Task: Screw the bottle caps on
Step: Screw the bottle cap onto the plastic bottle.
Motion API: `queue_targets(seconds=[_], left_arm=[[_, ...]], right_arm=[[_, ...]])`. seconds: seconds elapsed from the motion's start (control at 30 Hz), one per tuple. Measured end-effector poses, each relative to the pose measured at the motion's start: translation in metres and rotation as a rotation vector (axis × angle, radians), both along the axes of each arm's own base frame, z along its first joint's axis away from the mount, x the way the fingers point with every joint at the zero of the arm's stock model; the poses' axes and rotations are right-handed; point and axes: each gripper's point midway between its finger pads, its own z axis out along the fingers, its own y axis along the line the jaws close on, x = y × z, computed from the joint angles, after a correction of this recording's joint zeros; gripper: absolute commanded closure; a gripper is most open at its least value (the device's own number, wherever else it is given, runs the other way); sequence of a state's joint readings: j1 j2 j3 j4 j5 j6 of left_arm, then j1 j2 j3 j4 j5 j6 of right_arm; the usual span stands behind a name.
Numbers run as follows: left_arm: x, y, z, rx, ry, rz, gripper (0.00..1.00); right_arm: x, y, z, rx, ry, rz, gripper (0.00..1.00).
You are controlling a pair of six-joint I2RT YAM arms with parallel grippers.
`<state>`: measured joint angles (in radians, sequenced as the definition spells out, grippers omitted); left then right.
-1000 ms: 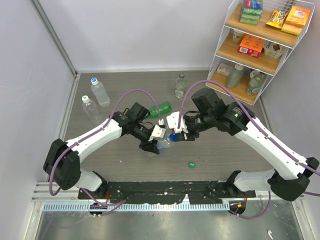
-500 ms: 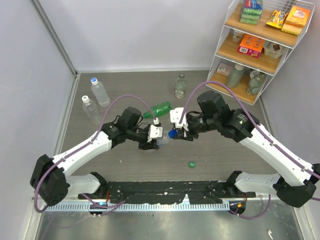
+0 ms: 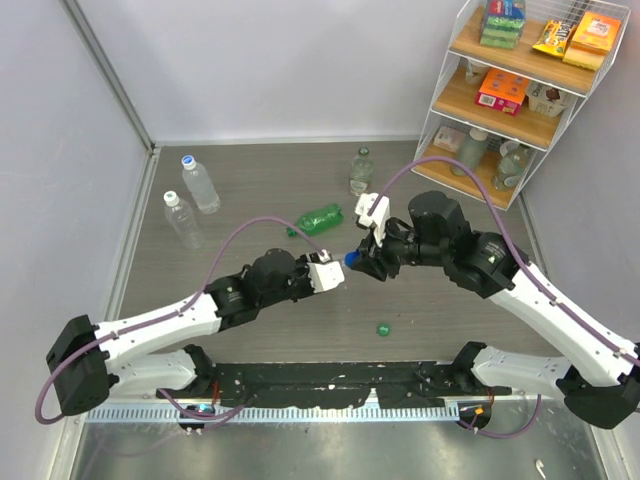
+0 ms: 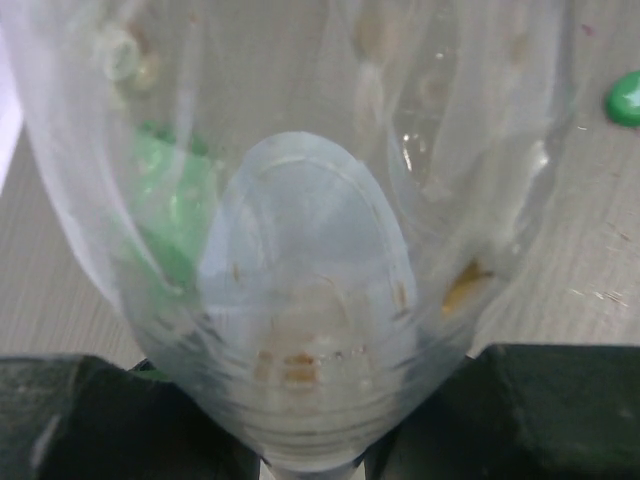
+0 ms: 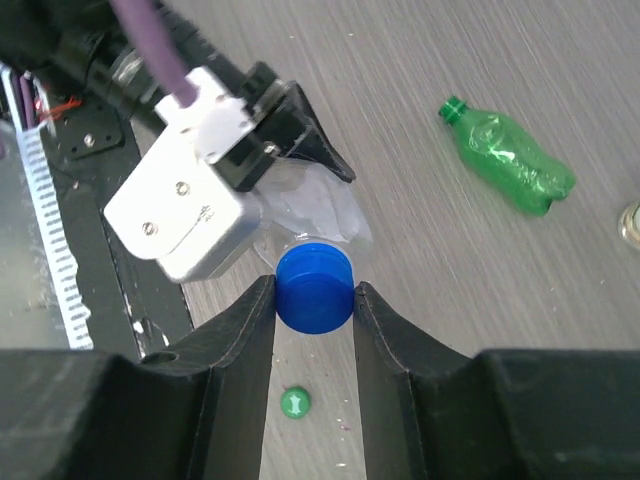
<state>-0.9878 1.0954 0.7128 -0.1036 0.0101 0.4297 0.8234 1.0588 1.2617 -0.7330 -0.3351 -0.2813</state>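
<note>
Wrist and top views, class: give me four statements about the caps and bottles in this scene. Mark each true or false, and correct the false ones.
1. The right gripper grips a blue cap between its fingers. True.
2. The green cap is screwed onto the green bottle. False: the cap lies loose on the table, and the bottle's neck is open.
3. The left gripper holds a clear bottle. True.
4. The green bottle stands upright. False: it lies on its side on the table.
</note>
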Motion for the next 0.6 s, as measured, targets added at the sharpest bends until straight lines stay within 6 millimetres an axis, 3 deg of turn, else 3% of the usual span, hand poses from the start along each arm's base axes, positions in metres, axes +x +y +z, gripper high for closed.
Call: queue_targets(seconds=[0.6], left_arm=[[0.06,0.008,0.003,0.028,-0.353,0.491,1.0]], right_arm=[[0.06,-0.006,-0.017,0.327,0.249,-0.627,0.99]])
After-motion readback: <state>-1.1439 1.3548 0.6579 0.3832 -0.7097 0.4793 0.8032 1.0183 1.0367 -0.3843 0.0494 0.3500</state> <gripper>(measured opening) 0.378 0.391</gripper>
